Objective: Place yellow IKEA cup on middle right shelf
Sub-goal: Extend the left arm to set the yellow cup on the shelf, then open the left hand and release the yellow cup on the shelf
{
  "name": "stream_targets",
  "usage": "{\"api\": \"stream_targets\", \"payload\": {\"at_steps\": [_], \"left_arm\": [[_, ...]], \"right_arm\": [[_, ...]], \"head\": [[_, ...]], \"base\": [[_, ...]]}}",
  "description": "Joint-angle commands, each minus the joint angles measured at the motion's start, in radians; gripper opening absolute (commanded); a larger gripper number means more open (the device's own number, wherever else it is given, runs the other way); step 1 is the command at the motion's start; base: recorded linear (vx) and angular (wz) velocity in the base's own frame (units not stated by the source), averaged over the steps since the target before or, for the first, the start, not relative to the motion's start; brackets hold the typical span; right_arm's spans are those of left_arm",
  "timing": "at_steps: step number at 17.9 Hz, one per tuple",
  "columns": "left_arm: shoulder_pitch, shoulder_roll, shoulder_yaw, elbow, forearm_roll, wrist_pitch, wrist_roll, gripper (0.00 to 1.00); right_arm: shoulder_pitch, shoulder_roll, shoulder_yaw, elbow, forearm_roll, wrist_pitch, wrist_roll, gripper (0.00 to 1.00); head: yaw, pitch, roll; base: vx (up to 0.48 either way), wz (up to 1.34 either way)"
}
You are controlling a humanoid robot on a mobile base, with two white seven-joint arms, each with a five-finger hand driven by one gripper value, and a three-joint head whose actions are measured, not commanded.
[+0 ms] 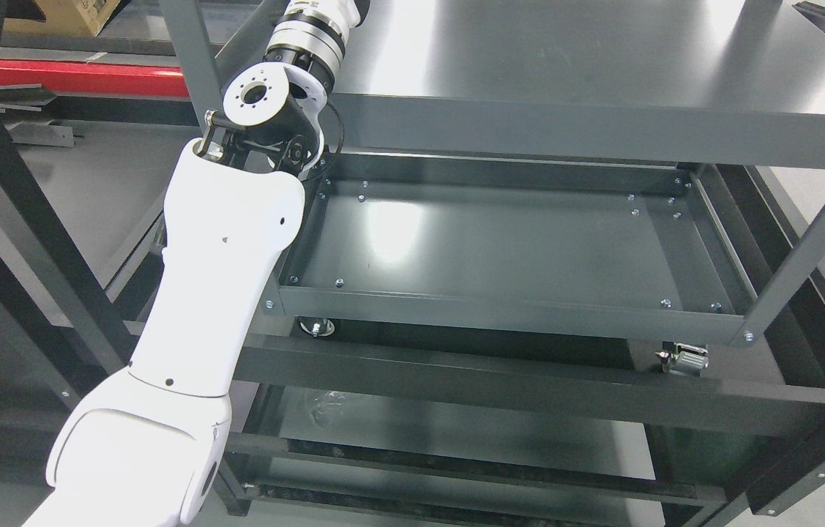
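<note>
Overhead, you look down from the robot's head onto a grey metal shelving unit, with one robot arm in front of it.

Left arm: a glossy white plastic arm [214, 278] with rounded, smooth shells rises from the lower left corner and bends at a black jointed elbow carrying a round white disc with a ring of small holes [257, 99].
Forearm: a ribbed silver and black metal cylinder [307, 33] continues up from that joint and leaves the picture at the top edge.
Fingers: you cannot tell how they stand or whether they hold anything, because the hand lies beyond the top edge.
Right arm: it does not show.
Yellow cup: it appears nowhere in this view, so you cannot tell where it is.
Top shelf: a flat, matte dark grey sheet-metal surface [566, 66] with soft white glare, crossing the upper part of the picture.
Middle shelf: a shallow rectangular grey metal tray [500, 249] with low raised walls and small silver bolts in its corners, bare on its visible floor.
Lower shelf: a darker grey panel [471, 432] showing faint scuffs.
Latch: a small silver metal clasp [684, 359] just below the tray's front right corner.
Background: a red bar [90, 77] and a brown cardboard box [61, 15] at the upper left.
</note>
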Motion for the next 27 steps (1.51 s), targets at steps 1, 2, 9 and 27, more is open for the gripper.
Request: {"api": "stream_targets", "payload": {"at_steps": [1,2,9,27], "left_arm": [[-0.015,0.018,0.041,0.128,0.031,0.013,0.002,0.06],[-0.015,0.018,0.041,0.132,0.029,0.018,0.002,0.09],[-0.017,0.018,-0.009,0.137,0.017,0.040,-0.001,0.43],[-0.041,0.018,-0.058,0.088,0.017,0.040,-0.008,0.81]], "right_arm": [[0.006,-0.017,0.000,0.000,0.000,-0.001,-0.001,0.99],[0.006,-0.017,0.000,0.000,0.000,-0.001,-0.001,0.99],[0.005,-0.017,0.000,0.000,0.000,-0.001,-0.001,0.99],[0.006,-0.017,0.000,0.000,0.000,-0.001,-0.001,0.99]], "head": [[0.0000,0.000,0.000],[0.0000,0.000,0.000],[0.0000,0.000,0.000],[0.0000,0.000,0.000]], "base": [[0.027,0.00],[0.027,0.00],[0.045,0.00],[0.014,0.00]]}}
